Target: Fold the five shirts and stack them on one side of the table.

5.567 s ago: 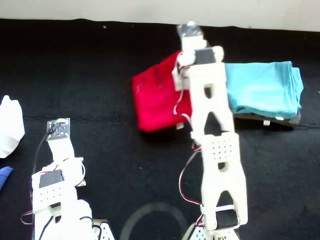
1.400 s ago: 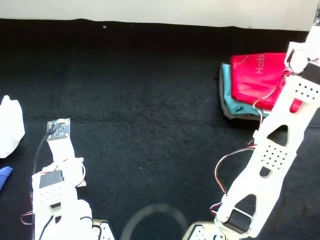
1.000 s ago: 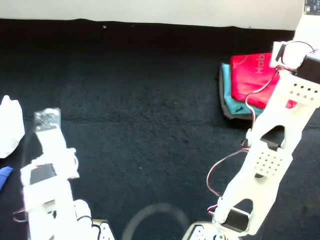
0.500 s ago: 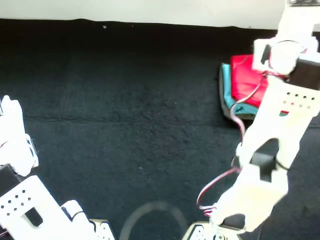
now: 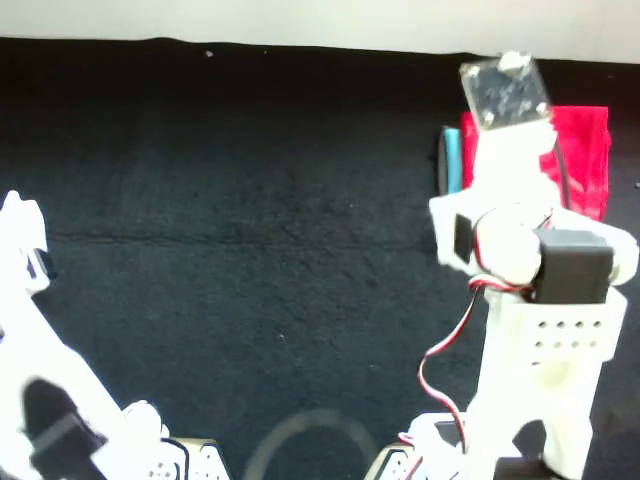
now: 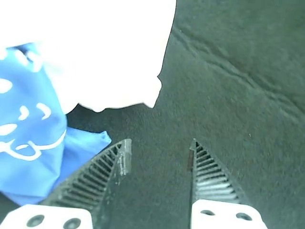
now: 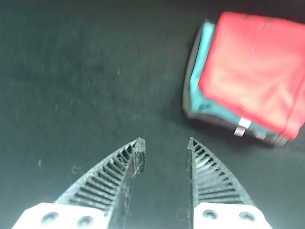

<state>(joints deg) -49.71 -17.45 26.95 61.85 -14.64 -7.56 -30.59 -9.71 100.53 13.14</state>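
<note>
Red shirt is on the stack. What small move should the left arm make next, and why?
Probably ease the left pincer forward to the edge of the white shirt and close on it. The pincer hangs open and empty over the table, the white shirt lies just ahead beside the blue shirt, and the red shirt tops the stack.

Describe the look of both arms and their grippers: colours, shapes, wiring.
Both arms are white plastic. The right arm has rows of small holes, a black motor block and red and white wires. The left arm also carries a black block. The left gripper and right gripper each have two dark, ribbed, pointed fingers on white bases with round holes.
</note>
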